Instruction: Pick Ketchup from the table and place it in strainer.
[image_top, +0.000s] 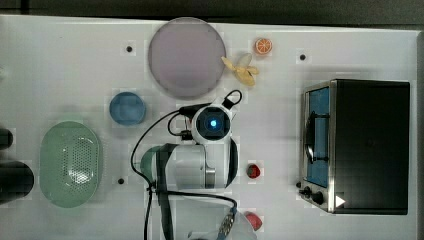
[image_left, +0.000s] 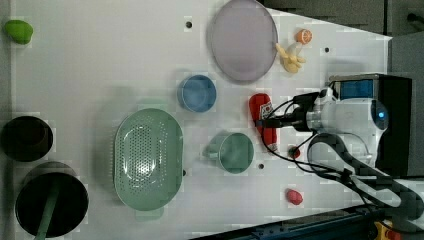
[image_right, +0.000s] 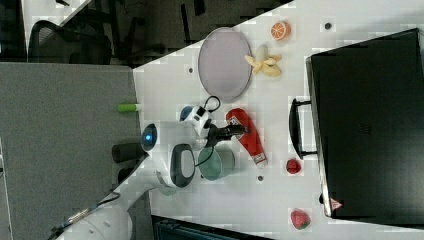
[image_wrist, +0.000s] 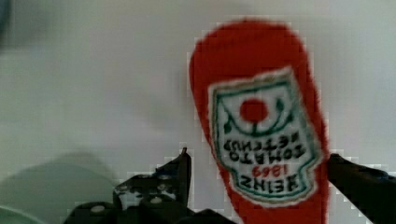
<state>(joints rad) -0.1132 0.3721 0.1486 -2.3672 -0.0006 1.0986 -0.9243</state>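
The ketchup (image_wrist: 257, 121) is a red soft bottle with a white Heinz label, lying flat on the white table. In the left view the ketchup (image_left: 260, 111) lies between the blue bowl and the arm; in the right view the ketchup (image_right: 248, 136) lies beside the green cup. My gripper (image_wrist: 260, 158) hangs open just over it, one black finger (image_wrist: 180, 172) on each side of the labelled body, not touching that I can see. The gripper (image_left: 268, 122) (image_right: 239, 131) is low over the bottle. The pale mint strainer (image_top: 50, 150) (image_left: 122, 150) stands empty at the top view's left.
A blue bowl (image_top: 127, 108), a purple plate (image_top: 186, 56), a banana (image_top: 242, 70) and an orange slice (image_top: 263, 46) lie toward the back. A green cup (image_left: 232, 152) stands between ketchup and strainer. A toaster oven (image_top: 360, 145) and red fruits (image_top: 253, 171) are at the top view's right.
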